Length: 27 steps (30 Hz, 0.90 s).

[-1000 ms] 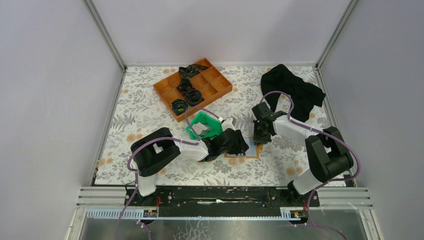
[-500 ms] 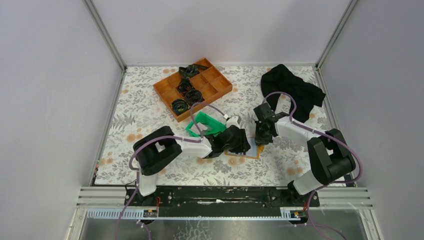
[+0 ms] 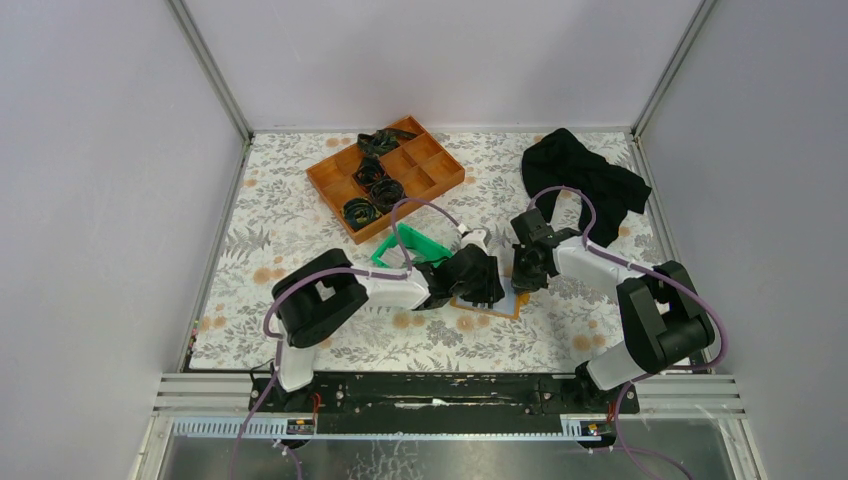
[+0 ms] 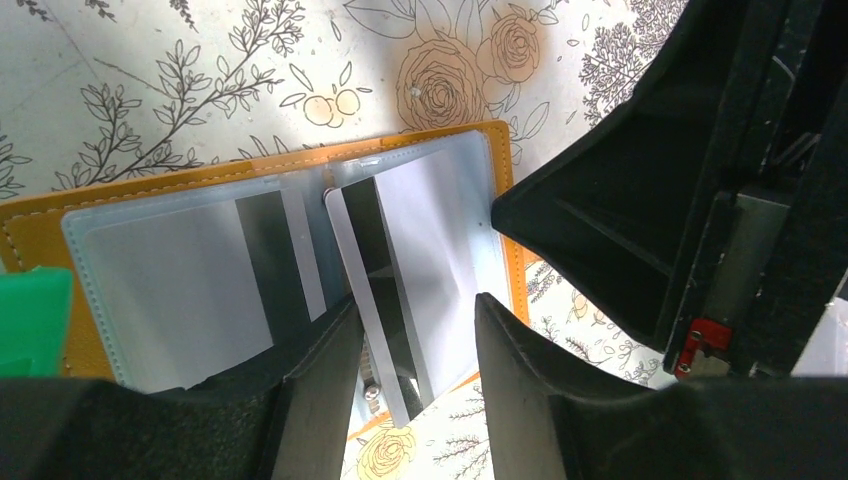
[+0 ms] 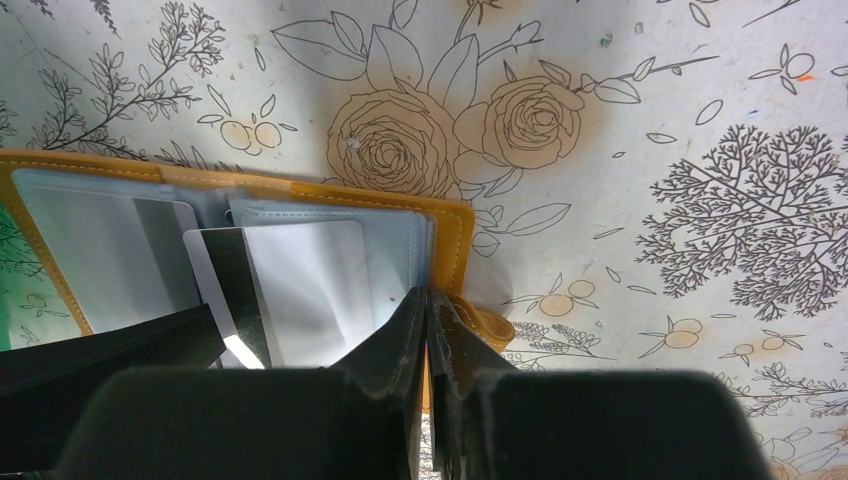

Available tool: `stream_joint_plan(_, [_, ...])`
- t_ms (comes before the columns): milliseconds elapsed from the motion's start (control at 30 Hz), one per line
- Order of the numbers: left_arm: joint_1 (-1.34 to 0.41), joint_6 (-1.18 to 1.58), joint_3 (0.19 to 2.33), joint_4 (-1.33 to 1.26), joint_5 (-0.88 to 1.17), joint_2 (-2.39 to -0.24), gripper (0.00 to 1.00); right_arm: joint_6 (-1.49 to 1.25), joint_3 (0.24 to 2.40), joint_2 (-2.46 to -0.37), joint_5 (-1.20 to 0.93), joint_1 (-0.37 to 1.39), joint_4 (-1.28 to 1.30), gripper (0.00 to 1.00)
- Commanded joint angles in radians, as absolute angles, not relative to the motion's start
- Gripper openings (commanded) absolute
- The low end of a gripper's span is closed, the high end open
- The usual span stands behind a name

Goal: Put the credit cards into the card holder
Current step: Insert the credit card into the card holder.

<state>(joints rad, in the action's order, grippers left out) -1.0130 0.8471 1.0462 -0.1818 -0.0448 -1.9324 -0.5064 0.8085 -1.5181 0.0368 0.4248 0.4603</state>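
Note:
The card holder lies open on the floral table, orange outside with pale blue sleeves. My left gripper hangs over its right half, jaws partly apart. Between them is a whitish credit card with a dark stripe, held across its width, its far end over the right sleeve. In the right wrist view that credit card sits just left of my right gripper. The right gripper is pinched shut on the card holder's right edge, beside the snap tab. In the top view it comes in from the right.
A green plastic bin stands just left of the left gripper; its corner shows in the left wrist view. The orange compartment tray with dark coiled items is at the back. A black cloth lies back right.
The left gripper has moved slightly right over the card holder. The right gripper's jaws have closed on the holder's right edge.

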Motion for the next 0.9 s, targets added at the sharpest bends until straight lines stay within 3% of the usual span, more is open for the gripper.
stream_joint_plan(0, [-1.012,0.788,1.045,-0.063,0.019,-2.011,0.53,-0.512,0.789,-1.507,0.03,0.419,0.453,0.09])
stream_joint_plan(133, [-1.015,0.774,1.063,-0.06,0.062,-2.037,0.58,-0.51,0.786,-1.508,0.024,0.42,0.45,0.08])
stream_joint_plan(867, [-1.067,0.745,1.083,-0.001,0.076,-2.075,0.59,-0.506,0.767,-1.431,0.081,0.416,0.483,0.09])
